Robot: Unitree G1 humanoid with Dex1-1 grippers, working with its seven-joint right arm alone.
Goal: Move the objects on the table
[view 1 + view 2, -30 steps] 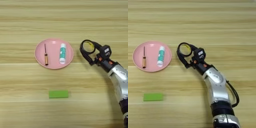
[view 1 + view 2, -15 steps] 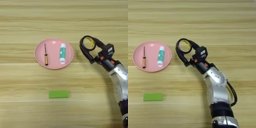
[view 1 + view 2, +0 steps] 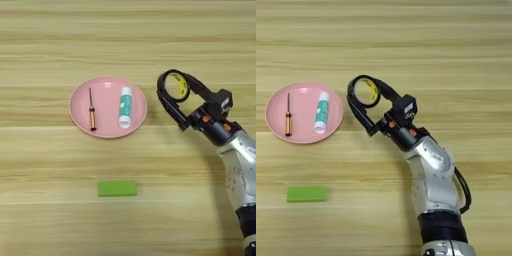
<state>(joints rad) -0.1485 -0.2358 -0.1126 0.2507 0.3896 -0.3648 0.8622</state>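
Pinching the black tape ring (image 3: pixel 174 85) between its 2 black fingers, the right gripper (image 3: pixel 362 98) sat just right of the pink round plate (image 3: pixel 106 127); whether the ring touched the table (image 3: pixel 128 40) could not be told. On the plate lay 2 things apart from each other: the orange-handled screwdriver (image 3: pixel 92 110) at left and the white-and-teal tube (image 3: pixel 125 106) at right. Nearer the camera, well apart from the plate, the flat green block (image 3: pixel 117 188) rested on bare wood.

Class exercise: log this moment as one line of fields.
right end effector: around tape ring | plate: screwdriver, tube | green block: on table
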